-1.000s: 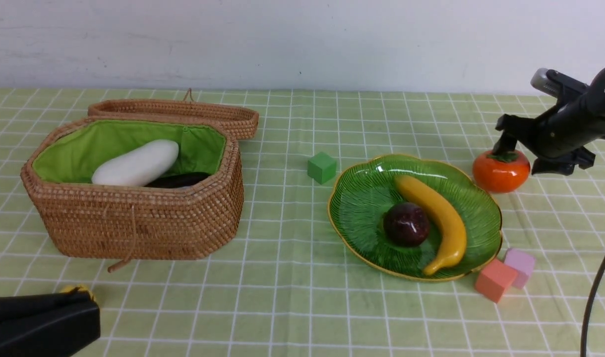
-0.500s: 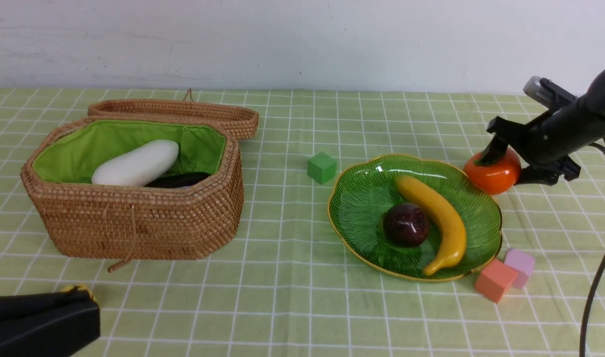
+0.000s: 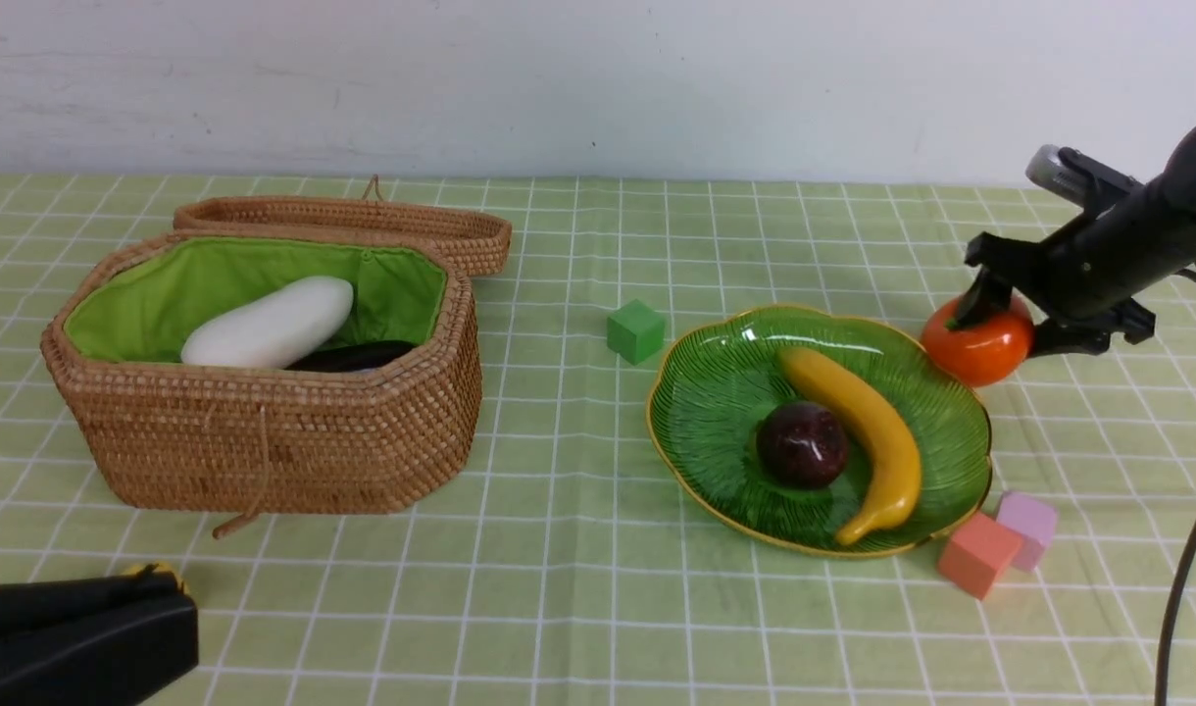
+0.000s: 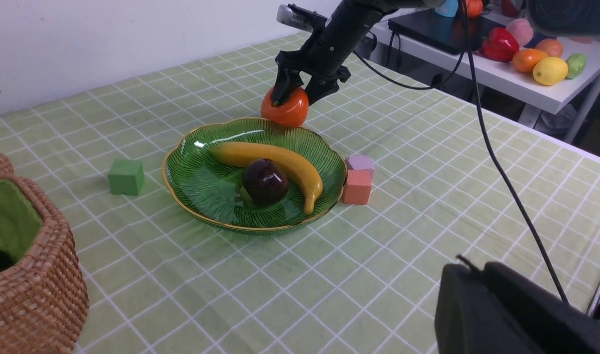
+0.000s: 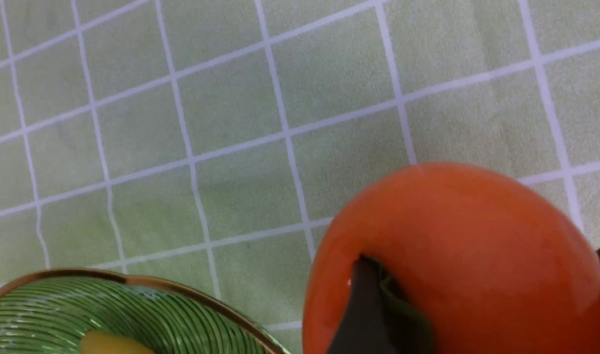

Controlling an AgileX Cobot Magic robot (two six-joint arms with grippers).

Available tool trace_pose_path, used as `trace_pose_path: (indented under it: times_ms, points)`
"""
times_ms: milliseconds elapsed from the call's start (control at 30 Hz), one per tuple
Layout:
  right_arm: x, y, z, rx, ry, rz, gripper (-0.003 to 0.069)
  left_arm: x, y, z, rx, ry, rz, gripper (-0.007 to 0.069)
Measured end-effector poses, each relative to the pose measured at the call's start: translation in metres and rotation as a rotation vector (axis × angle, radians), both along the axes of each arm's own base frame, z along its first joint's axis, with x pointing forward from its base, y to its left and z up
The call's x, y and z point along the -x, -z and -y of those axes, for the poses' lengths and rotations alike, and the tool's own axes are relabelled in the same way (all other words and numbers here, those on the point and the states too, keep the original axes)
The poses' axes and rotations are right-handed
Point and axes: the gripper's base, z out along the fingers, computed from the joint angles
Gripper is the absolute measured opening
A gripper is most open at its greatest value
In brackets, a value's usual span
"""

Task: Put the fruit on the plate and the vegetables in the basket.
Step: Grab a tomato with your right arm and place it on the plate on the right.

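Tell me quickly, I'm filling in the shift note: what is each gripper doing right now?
Left gripper: shut, holding nothing, high over the table.
Right gripper: jaws around the persimmon, gripping it.

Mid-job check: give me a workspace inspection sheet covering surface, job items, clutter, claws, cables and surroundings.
Surface: green checked cloth, flat.
Job items: banana and mangosteen on plate; persimmon outside it, by the rim; radish and a dark vegetable in open basket; carrot not seen.
Clutter: green cube; orange cube and pink cube beside plate.
Claws: right claw straddles persimmon, gripping it; left claw shut, empty.
Cables: black cable over the cloth.
Surroundings: white wall; side table with spare fruit.
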Motion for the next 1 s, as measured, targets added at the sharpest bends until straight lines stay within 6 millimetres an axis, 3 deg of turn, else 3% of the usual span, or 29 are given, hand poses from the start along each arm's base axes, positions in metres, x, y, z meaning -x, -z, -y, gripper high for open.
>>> trace_pose_path:
  times_ms: [133, 300, 533, 700, 867, 1000]
  points:
    - [0.000, -0.014, 0.005, 0.015, -0.012, 0.008, 0.0523, 0.000, 0.000, 0.000, 0.000, 0.000, 0.000, 0.0031]
    - [0.011, -0.048, 0.010, 0.090, -0.037, 0.030, 0.0523, 0.000, 0.000, 0.000, 0.000, 0.000, 0.000, 0.0036]
    - [0.035, -0.080, 0.013, 0.183, -0.090, -0.036, 0.0523, 0.000, 0.000, 0.000, -0.012, 0.002, 0.015, 0.0039]
    - [0.061, -0.115, 0.010, 0.200, -0.116, -0.053, 0.0523, 0.000, 0.000, 0.000, -0.017, 0.004, 0.019, 0.0039]
    - [0.108, -0.151, -0.009, 0.180, -0.150, 0.020, 0.0523, 0.000, 0.001, -0.001, -0.038, 0.002, 0.025, 0.0039]
    - [0.132, -0.153, -0.042, 0.132, -0.227, 0.077, 0.0523, -0.001, 0.004, -0.002, -0.108, 0.006, 0.049, 0.0040]
